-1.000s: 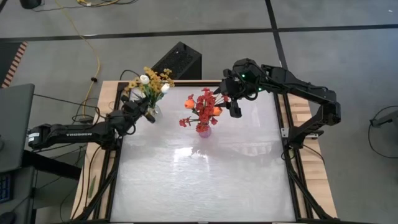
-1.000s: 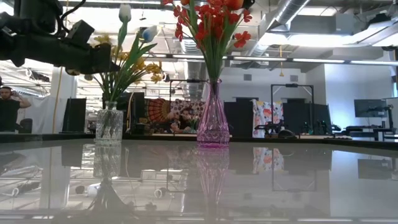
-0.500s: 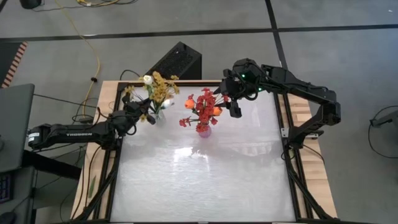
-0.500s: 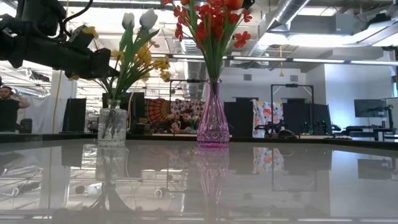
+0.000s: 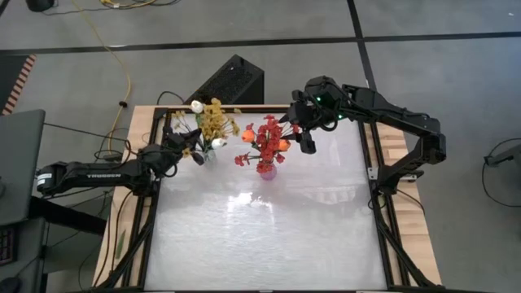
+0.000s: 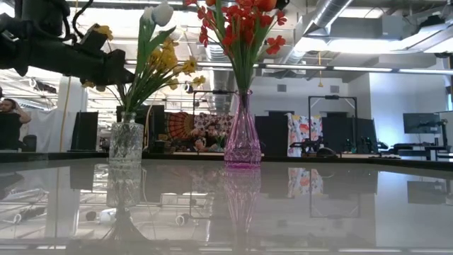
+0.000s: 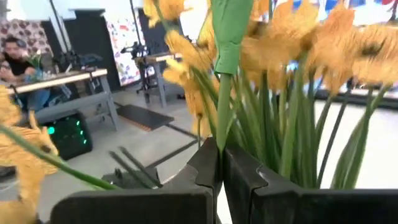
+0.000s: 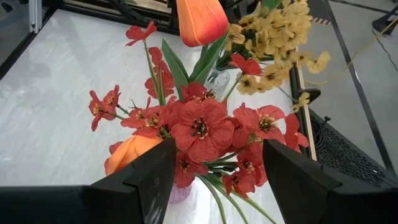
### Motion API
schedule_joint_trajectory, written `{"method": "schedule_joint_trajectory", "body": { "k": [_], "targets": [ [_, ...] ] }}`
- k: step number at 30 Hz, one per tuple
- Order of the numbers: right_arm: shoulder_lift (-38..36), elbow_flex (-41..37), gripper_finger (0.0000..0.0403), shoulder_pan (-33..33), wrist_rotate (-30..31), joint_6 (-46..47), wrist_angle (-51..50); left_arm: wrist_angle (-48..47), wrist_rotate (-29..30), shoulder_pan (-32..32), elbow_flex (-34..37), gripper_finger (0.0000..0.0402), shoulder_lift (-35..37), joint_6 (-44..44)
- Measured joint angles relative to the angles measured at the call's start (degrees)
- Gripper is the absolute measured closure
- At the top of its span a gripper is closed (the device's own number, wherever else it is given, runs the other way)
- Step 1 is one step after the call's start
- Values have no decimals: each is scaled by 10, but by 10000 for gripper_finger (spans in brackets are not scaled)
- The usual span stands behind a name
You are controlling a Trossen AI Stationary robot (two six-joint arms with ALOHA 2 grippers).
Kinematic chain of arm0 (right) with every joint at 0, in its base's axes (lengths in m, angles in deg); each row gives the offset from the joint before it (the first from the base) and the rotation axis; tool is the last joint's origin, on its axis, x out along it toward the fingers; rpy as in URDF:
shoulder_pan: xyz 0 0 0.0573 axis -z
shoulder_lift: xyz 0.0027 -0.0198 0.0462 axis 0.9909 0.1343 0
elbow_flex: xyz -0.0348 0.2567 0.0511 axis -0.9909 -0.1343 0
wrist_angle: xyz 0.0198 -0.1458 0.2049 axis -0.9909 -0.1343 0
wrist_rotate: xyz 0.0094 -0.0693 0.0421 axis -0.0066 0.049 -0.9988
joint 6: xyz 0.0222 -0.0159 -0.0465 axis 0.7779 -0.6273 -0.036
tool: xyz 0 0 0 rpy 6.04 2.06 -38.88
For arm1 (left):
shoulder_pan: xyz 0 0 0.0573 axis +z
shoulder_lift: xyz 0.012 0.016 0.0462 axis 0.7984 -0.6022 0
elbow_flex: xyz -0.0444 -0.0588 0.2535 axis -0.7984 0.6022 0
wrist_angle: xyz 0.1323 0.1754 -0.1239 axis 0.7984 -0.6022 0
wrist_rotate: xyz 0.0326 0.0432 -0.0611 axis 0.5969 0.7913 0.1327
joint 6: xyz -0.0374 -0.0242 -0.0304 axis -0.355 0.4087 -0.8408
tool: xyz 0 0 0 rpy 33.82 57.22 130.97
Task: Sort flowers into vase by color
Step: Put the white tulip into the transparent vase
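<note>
Two vases stand near the tabletop's [image 5: 260, 236] far edge. Left hand [image 5: 194, 149] is clenched on a green stem [image 7: 225, 112] of the yellow and white flowers [image 5: 213, 122] in the clear vase [image 6: 126, 143] (the bunch leans toward the pink one). Right hand [image 5: 303, 130] hovers released just beside the red flowers [image 5: 264, 140] in the pink vase [image 6: 243, 139], an orange bloom [image 8: 200, 20] among them.

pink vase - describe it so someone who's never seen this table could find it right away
Look at the far edge of the white table, where two vases stand side by side. The pink vase is the one nearer the right gripper, holding red flowers. Unlike the squat clear glass vase of yellow flowers beside it, it is tinted pink with a slim neck and flared base.
</note>
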Motion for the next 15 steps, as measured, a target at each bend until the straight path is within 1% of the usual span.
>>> {"method": "schedule_joint_trajectory", "body": {
  "k": [5, 9, 15],
  "targets": [
    [0, 0, 138, 0, 0, -8, 2, 45, -29, 0, 0, 401, 0, 22],
    [0, 0, 138, 4, 0, -9, 3, 56, -60, 0, 0, 401, 0, 23],
    [0, 0, 138, 11, 0, -9, 3, 76, -131, 0, 0, 401, 0, 20]
  ]
}}
